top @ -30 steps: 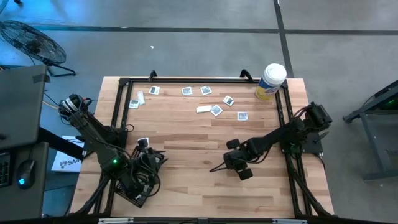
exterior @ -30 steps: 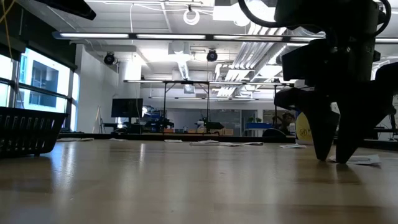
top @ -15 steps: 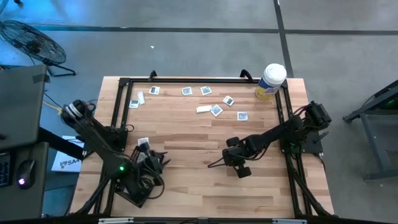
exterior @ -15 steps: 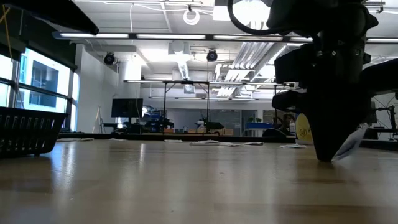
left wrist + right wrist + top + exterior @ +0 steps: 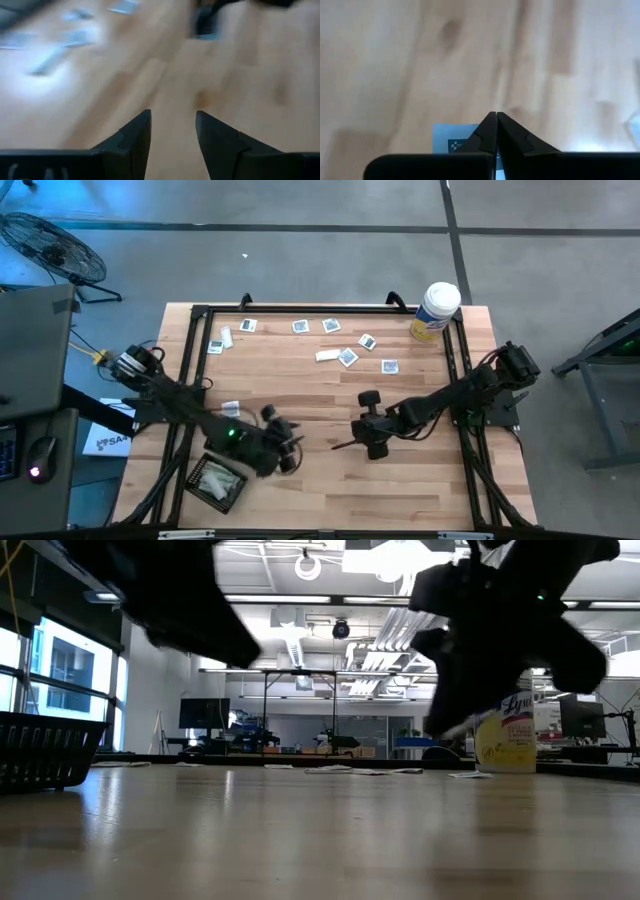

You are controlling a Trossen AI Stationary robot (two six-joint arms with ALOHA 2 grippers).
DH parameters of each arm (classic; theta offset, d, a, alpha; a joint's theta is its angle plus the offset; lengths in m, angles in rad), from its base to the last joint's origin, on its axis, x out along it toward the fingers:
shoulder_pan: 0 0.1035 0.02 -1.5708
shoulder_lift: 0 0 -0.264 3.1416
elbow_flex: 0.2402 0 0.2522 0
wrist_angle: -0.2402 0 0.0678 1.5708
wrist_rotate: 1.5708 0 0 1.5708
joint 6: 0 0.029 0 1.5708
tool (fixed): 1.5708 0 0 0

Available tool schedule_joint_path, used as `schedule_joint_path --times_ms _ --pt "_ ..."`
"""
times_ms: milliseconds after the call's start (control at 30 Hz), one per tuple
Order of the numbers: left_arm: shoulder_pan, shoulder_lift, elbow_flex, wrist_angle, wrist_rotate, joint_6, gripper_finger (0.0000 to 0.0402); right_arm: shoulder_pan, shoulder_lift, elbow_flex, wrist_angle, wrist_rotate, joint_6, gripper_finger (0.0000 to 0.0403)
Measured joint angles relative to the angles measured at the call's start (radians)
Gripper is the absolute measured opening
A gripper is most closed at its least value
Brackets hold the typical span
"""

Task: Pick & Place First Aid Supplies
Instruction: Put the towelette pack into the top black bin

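Right gripper (image 5: 345, 445) sits at table centre, fingertips pointing toward 9 o'clock, fingers pressed together on a small flat packet (image 5: 454, 144). The packet is white-blue with a dark printed patch; only one corner shows beside the fingers, so its long axis cannot be told. Left gripper (image 5: 290, 452) hovers at about 8 o'clock from centre, fingers (image 5: 135, 135) parted and holding nothing. Loose packets (image 5: 347, 357) lie toward 12 o'clock. Black mesh tray (image 5: 217, 482) sits at 8 o'clock, packets inside.
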Motion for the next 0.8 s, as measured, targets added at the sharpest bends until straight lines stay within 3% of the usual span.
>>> schedule_joint_path --times_ms 100,200,367,600,800 --pt "0.086 0.0 -0.105 0.317 0.186 0.109 0.0152 0.014 0.0 -0.009 0.09 0.111 0.001 0.0001" --pt "0.166 0.0 -0.21 0.604 0.31 0.145 0.0152 0.034 0.0 -0.009 0.162 0.214 -0.036 0.0001" --pt "0.263 0.011 -0.314 0.93 0.472 0.137 0.0152 0.054 -0.002 -0.009 0.293 0.337 -0.136 0.0001" --pt "0.286 0.117 -0.252 0.983 0.534 0.138 0.0152 0.044 -0.002 -0.009 0.363 0.327 -0.194 0.0001" --pt "0.293 0.212 -0.18 0.979 0.5 0.149 0.0152 0.044 -0.003 -0.009 0.379 0.332 -0.207 0.0001"
